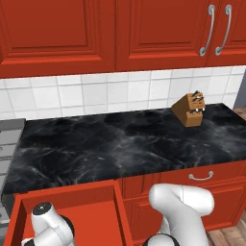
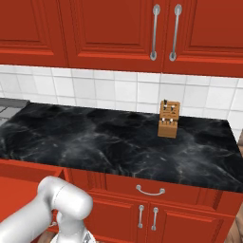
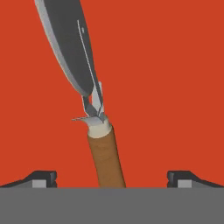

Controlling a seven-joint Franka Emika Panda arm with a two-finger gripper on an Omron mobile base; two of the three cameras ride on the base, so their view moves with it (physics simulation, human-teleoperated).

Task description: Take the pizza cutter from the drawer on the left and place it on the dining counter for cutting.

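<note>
We hover our wide-open gripper (image 3: 112, 177) astride the pizza cutter (image 3: 89, 98), its brown handle between the fingertips, grey wheel beyond.

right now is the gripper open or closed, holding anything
gripper: open, holding nothing; its fingertips straddle the brown wooden handle of the silver-wheeled pizza cutter lying on the red drawer floor.

Arm (image 1: 181, 206) bends over at a white elbow low in left base view, then drops w/ forearm and wrist (image 1: 48, 226) going down at bottom left. In right base view the same elbow (image 2: 64, 199) sits low left, link sloping down-left out of frame. Gripper (image 3: 112, 177) in hand view: jaws spread wide, two dark fingertips (image 3: 41, 177) far apart at bottom edge, nothing clamped btwn them.
</note>
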